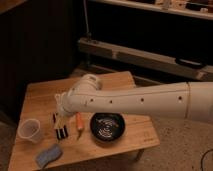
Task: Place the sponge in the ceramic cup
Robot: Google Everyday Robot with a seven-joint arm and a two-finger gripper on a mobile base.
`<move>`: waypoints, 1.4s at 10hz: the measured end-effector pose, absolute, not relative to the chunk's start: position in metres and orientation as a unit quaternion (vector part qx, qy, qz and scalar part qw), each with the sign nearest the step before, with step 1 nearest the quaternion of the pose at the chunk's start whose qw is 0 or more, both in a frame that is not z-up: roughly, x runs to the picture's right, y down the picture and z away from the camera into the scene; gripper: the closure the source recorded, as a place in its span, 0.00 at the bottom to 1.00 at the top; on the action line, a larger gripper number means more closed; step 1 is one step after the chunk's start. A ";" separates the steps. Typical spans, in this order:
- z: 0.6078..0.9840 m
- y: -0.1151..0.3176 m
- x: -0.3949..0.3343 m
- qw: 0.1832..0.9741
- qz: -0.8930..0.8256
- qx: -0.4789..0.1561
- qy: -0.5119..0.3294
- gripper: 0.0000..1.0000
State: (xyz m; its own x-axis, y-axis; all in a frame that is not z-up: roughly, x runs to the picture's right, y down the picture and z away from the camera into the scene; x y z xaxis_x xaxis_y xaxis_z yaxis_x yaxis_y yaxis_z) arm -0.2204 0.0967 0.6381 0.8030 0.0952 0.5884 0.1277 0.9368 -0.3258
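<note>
The blue-grey sponge [48,155] lies flat near the front left corner of the wooden table [137,137]. The pale ceramic cup [29,130] stands upright at the table's left edge, just behind and left of the sponge. My gripper [61,131] points down at the end of the white arm [135,102], between the cup and the black bowl. It is behind and right of the sponge and apart from it. The sponge and cup do not touch each other.
A wide black bowl [106,126] sits right of the gripper, with a small orange object [79,124] lying between them. The arm crosses above the table's right half. Dark shelving and a metal frame [145,55] stand behind the table.
</note>
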 end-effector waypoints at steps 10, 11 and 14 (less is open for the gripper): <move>0.663 0.190 -0.232 0.938 -0.066 -0.233 -0.246 0.20; 0.665 0.200 -0.242 0.934 -0.073 -0.240 -0.253 0.20; 0.672 0.225 -0.262 0.922 -0.087 -0.260 -0.272 0.20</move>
State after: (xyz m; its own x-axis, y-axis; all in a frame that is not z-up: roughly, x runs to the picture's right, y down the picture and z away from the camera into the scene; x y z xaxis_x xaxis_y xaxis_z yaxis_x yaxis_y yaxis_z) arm -0.2624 0.2247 0.6717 0.8368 -0.0186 0.5471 0.3012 0.8501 -0.4319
